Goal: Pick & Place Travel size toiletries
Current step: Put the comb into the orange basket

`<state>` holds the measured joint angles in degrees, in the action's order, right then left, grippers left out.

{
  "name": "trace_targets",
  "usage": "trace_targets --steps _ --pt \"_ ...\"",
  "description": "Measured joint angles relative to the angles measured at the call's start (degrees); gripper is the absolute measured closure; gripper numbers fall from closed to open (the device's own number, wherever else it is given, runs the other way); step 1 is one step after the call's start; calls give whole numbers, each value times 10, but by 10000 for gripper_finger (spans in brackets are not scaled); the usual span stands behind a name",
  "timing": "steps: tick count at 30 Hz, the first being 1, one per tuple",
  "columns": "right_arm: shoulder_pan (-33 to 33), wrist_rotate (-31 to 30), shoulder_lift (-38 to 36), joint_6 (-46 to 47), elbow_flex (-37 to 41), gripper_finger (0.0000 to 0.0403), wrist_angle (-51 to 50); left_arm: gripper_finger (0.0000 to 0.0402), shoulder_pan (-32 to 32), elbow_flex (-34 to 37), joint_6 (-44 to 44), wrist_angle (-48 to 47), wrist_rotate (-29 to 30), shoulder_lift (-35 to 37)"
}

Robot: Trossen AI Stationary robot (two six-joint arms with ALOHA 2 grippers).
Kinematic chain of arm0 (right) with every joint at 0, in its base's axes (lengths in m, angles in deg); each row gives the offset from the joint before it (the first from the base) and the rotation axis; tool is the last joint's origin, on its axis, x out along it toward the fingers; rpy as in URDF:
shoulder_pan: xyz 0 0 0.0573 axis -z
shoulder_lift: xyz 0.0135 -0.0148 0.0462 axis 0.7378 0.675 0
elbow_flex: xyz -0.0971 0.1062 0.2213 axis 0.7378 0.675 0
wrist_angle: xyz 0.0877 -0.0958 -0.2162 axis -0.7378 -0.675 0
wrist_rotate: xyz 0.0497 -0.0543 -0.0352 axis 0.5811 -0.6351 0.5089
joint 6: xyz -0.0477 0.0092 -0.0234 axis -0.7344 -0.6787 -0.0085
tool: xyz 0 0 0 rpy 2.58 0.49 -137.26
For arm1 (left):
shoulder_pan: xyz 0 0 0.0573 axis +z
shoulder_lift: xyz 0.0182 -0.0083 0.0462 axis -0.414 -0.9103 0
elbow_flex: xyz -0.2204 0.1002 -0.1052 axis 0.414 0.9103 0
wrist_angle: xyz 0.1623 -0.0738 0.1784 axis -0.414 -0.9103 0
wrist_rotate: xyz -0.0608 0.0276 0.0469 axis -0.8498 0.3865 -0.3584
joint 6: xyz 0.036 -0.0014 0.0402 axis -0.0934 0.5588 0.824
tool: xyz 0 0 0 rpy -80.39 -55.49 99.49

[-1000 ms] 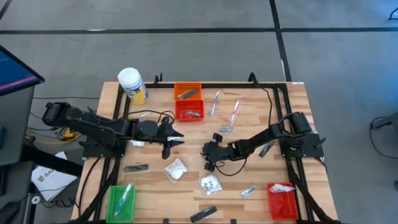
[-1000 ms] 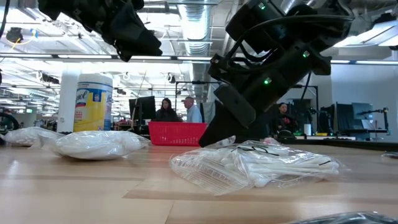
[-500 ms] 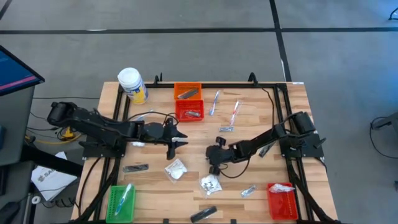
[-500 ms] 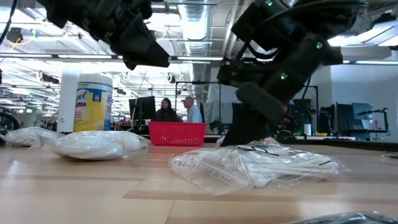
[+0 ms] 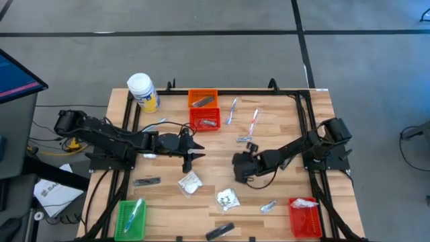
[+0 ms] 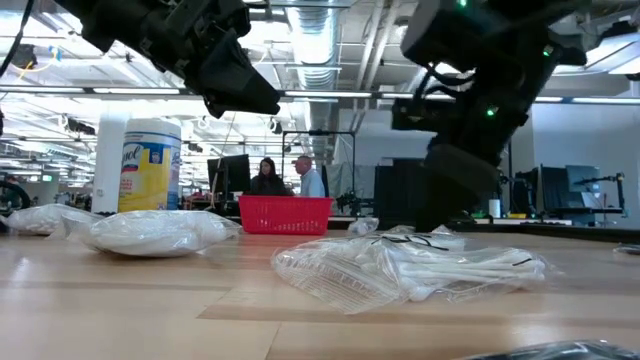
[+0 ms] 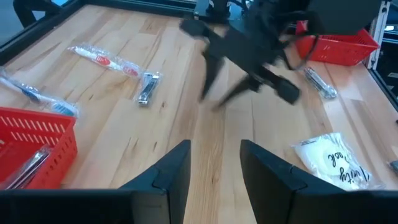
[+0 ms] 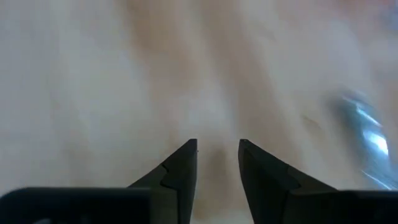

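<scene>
toiletries scattered loose over the table [image 5: 302, 195]: white packets [image 5: 190, 183] and [image 5: 228, 198] mid-front, foil sachet [image 5: 268, 206] near the front red basket [image 5: 304, 217], dark tube [image 5: 219, 231] at the front edge, clear sticks [image 5: 253, 122] up by the rear baskets [image 5: 203, 109], so most still unsorted. right gripper [image 8: 217, 163] low over bare wood just behind the packets, fingers slightly parted, nothing pinched, probably lining up a pick. left gripper [image 7: 214, 165] hovering mid-table, fingers apart, empty, waiting.

Pale wood-grain table [image 5: 282, 208] framed in black. Red baskets [image 5: 205, 119] [image 5: 304, 216], one orange [image 5: 202, 99], one green [image 5: 130, 218]; white jar [image 5: 143, 92] with yellow label. Silver-grey foil sachet [image 5: 268, 206], white packets [image 5: 189, 182] [image 5: 227, 197], dark tube [image 5: 219, 231].
</scene>
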<state>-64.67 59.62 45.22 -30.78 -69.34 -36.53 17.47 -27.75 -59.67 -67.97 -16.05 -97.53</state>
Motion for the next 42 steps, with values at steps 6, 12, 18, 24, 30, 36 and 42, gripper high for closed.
trace_targets --steps 6,12,18,24,30,36,42 --pt "6 -71 -19 171 0 333 -190 271 0 0 0 0 0 0" --pt "12 -78 -21 379 2 375 -395 271 0 0 0 2 0 0" --pt "2 -21 -18 522 37 397 -506 271 0 0 0 3 0 0" --pt "3 58 -22 513 75 401 -464 271 0 0 0 6 0 0" --pt "2 79 -33 507 90 402 -451 271 0 0 2 9 0 0" --pt "-27 104 -121 560 130 402 -438 271 0 0 5 11 0 0" --pt "-53 113 -229 603 191 403 -368 271 0 0 5 12 0 0"
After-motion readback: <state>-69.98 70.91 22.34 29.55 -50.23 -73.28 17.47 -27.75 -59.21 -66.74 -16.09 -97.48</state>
